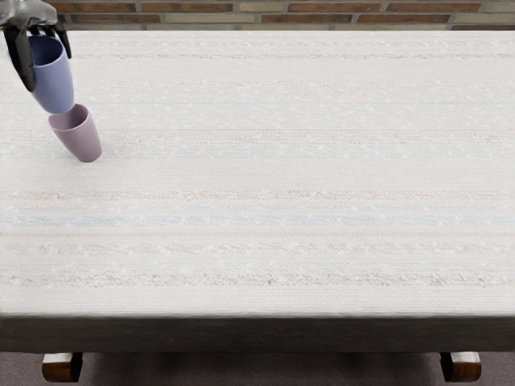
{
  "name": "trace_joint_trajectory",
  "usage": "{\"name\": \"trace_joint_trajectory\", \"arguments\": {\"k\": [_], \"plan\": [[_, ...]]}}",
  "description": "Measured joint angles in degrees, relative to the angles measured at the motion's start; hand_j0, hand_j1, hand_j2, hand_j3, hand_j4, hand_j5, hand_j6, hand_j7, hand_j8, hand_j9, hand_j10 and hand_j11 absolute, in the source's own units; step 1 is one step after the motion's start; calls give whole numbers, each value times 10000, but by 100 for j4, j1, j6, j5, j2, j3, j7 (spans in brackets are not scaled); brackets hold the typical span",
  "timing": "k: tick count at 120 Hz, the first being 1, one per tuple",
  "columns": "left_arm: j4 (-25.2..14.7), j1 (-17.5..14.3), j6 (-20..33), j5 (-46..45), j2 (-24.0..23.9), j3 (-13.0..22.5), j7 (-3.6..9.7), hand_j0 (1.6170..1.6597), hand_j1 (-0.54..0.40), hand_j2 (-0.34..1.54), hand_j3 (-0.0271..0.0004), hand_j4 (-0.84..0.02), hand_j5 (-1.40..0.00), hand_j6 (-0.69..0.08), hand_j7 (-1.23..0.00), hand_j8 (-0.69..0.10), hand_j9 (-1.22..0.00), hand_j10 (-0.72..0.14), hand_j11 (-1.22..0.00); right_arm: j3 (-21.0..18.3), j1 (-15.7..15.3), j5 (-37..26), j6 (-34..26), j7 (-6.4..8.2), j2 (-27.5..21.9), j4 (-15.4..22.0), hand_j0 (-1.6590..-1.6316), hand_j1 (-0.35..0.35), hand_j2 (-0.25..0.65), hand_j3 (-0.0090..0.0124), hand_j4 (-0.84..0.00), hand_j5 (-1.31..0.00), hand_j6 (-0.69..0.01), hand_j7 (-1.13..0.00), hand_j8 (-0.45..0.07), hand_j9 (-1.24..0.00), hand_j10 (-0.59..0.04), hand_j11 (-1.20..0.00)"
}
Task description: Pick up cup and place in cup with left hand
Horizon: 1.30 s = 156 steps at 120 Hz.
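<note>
In the head view my left hand (44, 40) is at the table's far left corner, its dark fingers shut around the rim of a blue cup (55, 84). That cup hangs with its base down, slightly tilted. Just below it in the picture a mauve cup (84, 143) stands on the table, mouth up. The blue cup's base overlaps the mauve cup's back rim in the picture; whether they touch I cannot tell. Part of the hand is cut off by the picture's edge.
A pale striped cloth (273, 177) covers the table around the cups. Behind the table's far edge rises a brick wall (322, 14).
</note>
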Motion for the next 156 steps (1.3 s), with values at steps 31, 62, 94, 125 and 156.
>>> {"name": "trace_joint_trajectory", "arguments": {"k": [31, 62, 94, 125, 156], "plan": [[122, 87, 90, 28, -148, 4, -2, 16557, -980, 620, 0, -4246, -5860, -2961, -5983, -3183, -5813, -4269, -5822, -1, 0, 0, 0, 0, 0, 0, -16581, -3182, -51, 0, -259, -335, -260, -334, -259, -335, -258, -335], [163, 235, 128, 135, -157, 3, -3, 16558, -930, 608, 0, -4247, -5818, -2975, -5900, -3190, -5783, -4260, -5793, -1, 0, 0, 0, 0, 0, 0, -16581, -3182, -51, 0, -259, -335, -260, -334, -259, -335, -258, -335], [189, 318, 244, 245, -282, 6, -28, 16557, -1040, 663, 0, -4237, -5847, -2997, -5893, -3156, -5802, -4259, -5809, 0, 0, 0, 0, 0, 0, 0, -16581, -3182, -51, 0, -259, -335, -260, -334, -259, -335, -258, -335], [463, 385, 361, 383, -324, 34, -247, 16559, -1122, 690, 0, -4269, -5836, -2922, -6027, -3090, -5817, -4268, -5827, -1, 0, 0, 0, 0, 0, 0, -16581, -3182, -51, 0, -259, -335, -260, -334, -259, -335, -258, -335], [650, 467, 376, 449, -333, 61, -353, 16558, -995, 570, 0, -4245, -5871, -3047, -5990, -3164, -5814, -4273, -5822, -2, 0, 0, 0, 0, 0, 0, -16581, -3182, -51, 0, -259, -335, -260, -334, -259, -335, -258, -335]]}}
